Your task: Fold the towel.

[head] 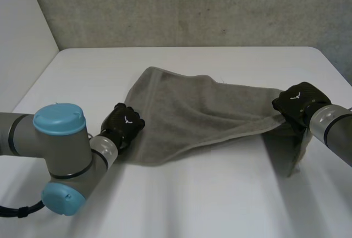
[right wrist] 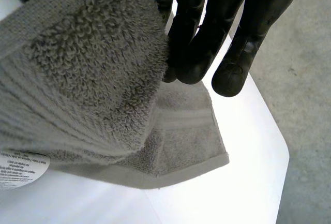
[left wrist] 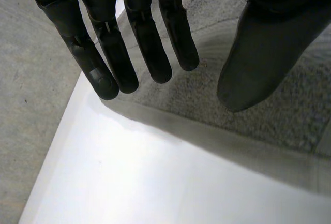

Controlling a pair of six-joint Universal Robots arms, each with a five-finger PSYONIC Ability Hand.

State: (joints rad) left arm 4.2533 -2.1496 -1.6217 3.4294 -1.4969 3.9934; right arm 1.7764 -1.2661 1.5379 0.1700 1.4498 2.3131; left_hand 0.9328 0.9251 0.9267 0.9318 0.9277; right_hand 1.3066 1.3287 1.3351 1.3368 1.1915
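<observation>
A grey towel [head: 198, 111] lies spread across the middle of the white table [head: 220, 199]. Its right end is lifted off the table, and a part of it hangs down under my right hand [head: 297, 101]. In the right wrist view my right hand [right wrist: 199, 38] is shut on the towel [right wrist: 88, 79], bunched cloth pinched against its fingers. My left hand [head: 124, 122] rests at the towel's left edge. The left wrist view shows my left hand [left wrist: 116, 48] open, fingers straight and thumb apart, hovering just over the hemmed edge of the towel [left wrist: 279, 128] and holding nothing.
A white label [right wrist: 20, 169] is sewn to the towel's underside near my right hand. The table's far edge runs well beyond my left hand's fingertips, with grey concrete behind it. A grey wall [head: 192, 7] stands behind the table.
</observation>
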